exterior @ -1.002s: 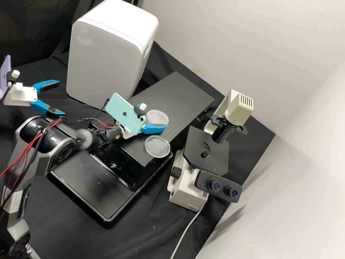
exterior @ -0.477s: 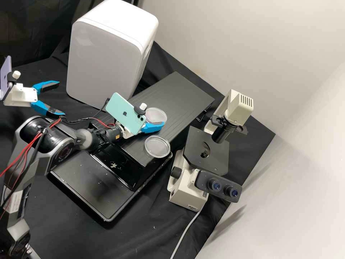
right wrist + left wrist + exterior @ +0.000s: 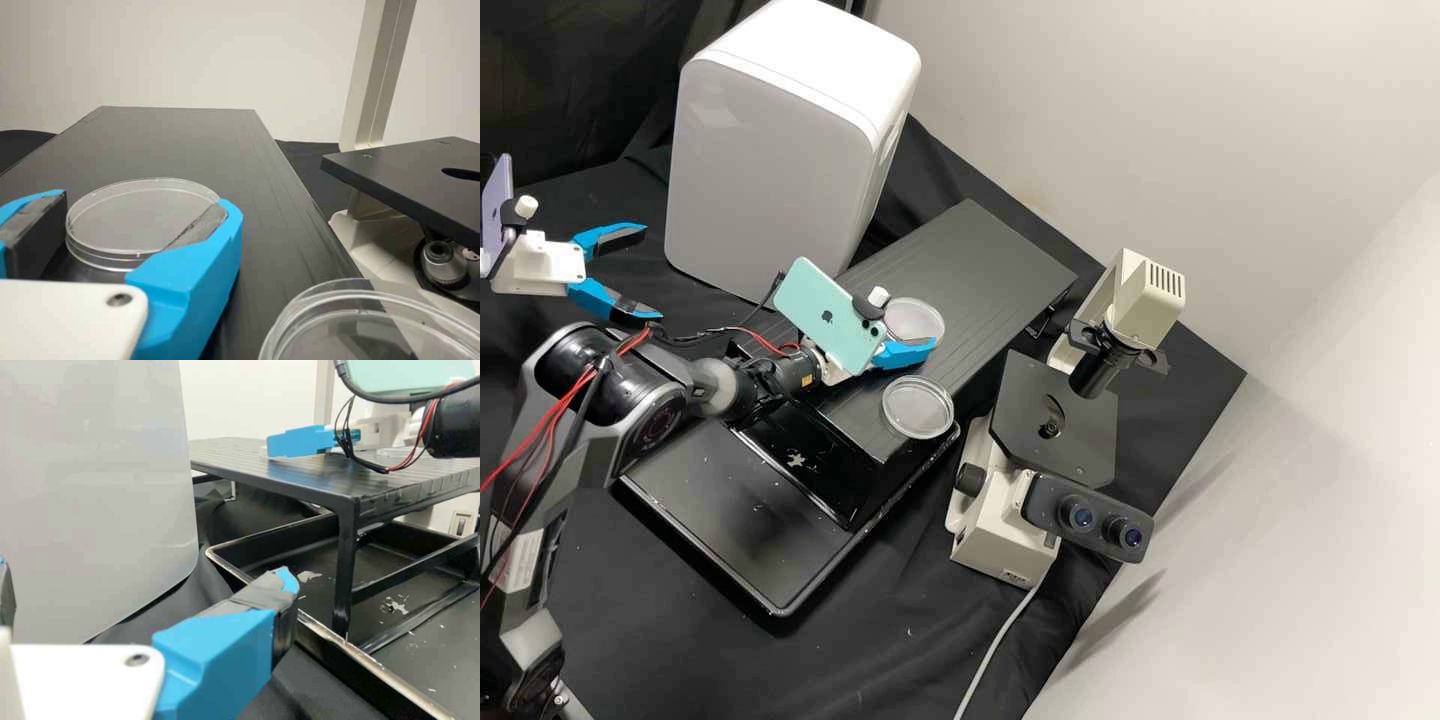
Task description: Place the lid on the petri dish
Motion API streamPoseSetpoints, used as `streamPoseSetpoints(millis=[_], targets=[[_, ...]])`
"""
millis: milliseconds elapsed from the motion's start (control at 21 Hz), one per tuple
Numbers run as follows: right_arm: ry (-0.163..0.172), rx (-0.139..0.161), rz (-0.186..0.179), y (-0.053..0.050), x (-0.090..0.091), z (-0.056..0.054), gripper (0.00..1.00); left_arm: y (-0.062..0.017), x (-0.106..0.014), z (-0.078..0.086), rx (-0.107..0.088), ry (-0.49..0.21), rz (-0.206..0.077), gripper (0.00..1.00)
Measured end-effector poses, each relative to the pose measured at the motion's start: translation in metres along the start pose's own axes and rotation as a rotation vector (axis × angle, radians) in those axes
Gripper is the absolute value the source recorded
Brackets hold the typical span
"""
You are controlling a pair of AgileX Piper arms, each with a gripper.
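High view: right arm [image 3: 730,385] lies level, jaws closed around the lid [image 3: 916,320].

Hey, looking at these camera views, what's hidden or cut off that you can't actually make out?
Petri dish: right wrist view, partly cut off by the picture edge.
Left gripper: left wrist view cuts off one finger.
Right gripper: high view, mint phone hides much of it.
Lid: clear; any contents cannot be told.
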Motion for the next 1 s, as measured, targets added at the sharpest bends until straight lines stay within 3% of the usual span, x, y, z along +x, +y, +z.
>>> streamPoseSetpoints(millis=[239, 716, 811, 1002], targets=[[0.005, -0.001, 0.001, 0.000, -0.003, -0.001, 0.00, 0.0002, 0.000, -0.001, -0.004, 0.009, 0.002, 1.00], [0.050, -0.015, -0.003, 0.005, -0.043, -0.012, 0.00, 0.0011, 0.001, -0.001, 0.002, 0.013, 0.007, 1.00], [0.075, -0.014, 0.022, 0.008, -0.051, -0.015, 0.00, 0.0011, 0.001, -0.001, 0.002, 0.013, 0.007, 1.00], [0.127, -0.041, 0.068, 0.018, -0.065, -0.021, 0.00, 0.0011, 0.001, -0.001, 0.002, 0.013, 0.007, 1.00]])
